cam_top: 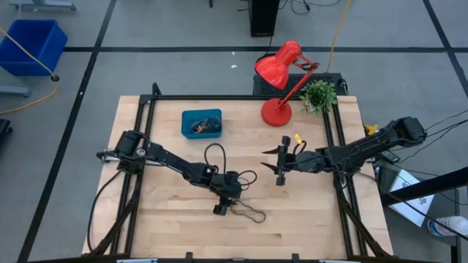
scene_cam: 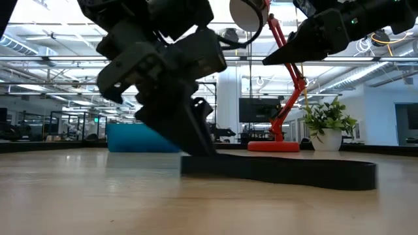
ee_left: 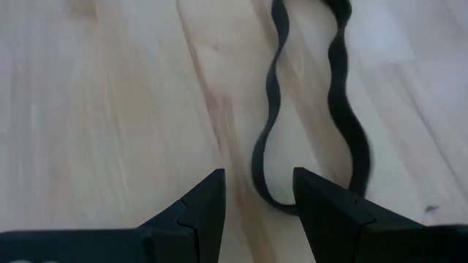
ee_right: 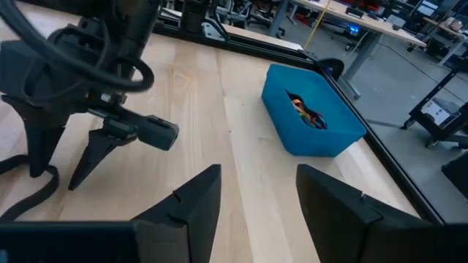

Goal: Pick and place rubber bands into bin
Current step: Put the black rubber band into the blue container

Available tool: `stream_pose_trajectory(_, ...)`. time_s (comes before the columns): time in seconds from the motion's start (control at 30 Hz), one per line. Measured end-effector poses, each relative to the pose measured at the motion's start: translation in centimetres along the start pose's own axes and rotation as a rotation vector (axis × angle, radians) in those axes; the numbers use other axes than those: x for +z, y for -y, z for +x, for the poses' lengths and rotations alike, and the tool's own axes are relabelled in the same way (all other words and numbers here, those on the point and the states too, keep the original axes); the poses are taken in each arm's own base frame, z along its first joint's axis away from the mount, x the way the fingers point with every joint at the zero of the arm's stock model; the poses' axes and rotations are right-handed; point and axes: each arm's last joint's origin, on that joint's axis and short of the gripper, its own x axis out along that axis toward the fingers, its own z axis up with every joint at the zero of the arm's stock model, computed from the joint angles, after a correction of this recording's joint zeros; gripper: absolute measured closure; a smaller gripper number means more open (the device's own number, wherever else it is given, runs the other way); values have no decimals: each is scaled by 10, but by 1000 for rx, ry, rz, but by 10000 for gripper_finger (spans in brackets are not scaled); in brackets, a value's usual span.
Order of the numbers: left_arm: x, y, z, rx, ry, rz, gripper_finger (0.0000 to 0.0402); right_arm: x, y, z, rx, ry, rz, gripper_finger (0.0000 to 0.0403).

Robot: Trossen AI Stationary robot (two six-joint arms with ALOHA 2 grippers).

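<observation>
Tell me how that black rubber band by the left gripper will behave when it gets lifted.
Probably floppy: the black rubber band lies in wavy curves flat on the table, so it should droop from the left gripper. Likely very light, being a thin strip. It may slip, since the open fingers straddle only one end of the loop.

You see a black rubber band (ee_left: 344, 139) on the pale wooden tabletop (cam_top: 175, 226). At 11 o'clock stands the teal-blue bin (cam_top: 201, 123) with orange and dark bands inside. The lamp (cam_top: 281, 77) is red, the plant (cam_top: 319, 93) green.
</observation>
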Motion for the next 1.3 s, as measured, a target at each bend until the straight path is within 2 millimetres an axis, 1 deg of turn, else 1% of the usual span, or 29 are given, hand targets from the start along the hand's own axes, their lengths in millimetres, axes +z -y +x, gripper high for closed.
stream_pose_trajectory(0.2, -3, 6, 1, 11, -31, 9, 234, 0, 0, 0, 0, -1, -1, 229)
stream_pose_trajectory(0.3, -3, 9, 2, 10, -32, 16, 247, 0, 0, 0, 0, -2, -3, 231)
stream_pose_trajectory(0.43, -5, 9, 4, 10, -36, 17, 292, -1, 0, 0, 1, -6, -6, 228)
stream_pose_trajectory(0.57, -5, 9, 5, 19, -36, 17, 353, -1, 0, 0, 1, -5, -6, 228)
stream_pose_trajectory(0.63, -3, 8, 1, 19, -34, 13, 385, -1, 0, 0, 1, -5, -6, 230)
stream_pose_trajectory(0.7, -1, 8, -5, 13, -34, 8, 391, -1, 0, 0, 1, -6, -7, 231)
stream_pose_trajectory(0.77, 4, 9, -20, 12, -32, 14, 391, 0, 0, 0, 1, -5, -6, 230)
stream_pose_trajectory(0.87, 16, 10, -51, 42, -8, 21, 395, 0, 0, 0, 0, -4, -5, 227)
stream_pose_trajectory(0.93, 21, 9, -76, 89, 0, 15, 395, 0, 0, 0, 0, -2, -4, 227)
stream_pose_trajectory(1.0, 29, 10, -103, 149, 49, 31, 395, 0, 0, 0, 0, -2, -4, 229)
stream_pose_trajectory(1.13, 37, 8, -160, 285, 139, 61, 396, 1, 0, 0, -1, 3, -2, 231)
stream_pose_trajectory(1.2, 36, 6, -185, 362, 168, 65, 395, 1, 0, 0, -1, 4, -23, 229)
stream_pose_trajectory(1.3, 33, -1, -217, 484, 202, 60, 397, 1, 0, 0, -1, 3, -97, 227)
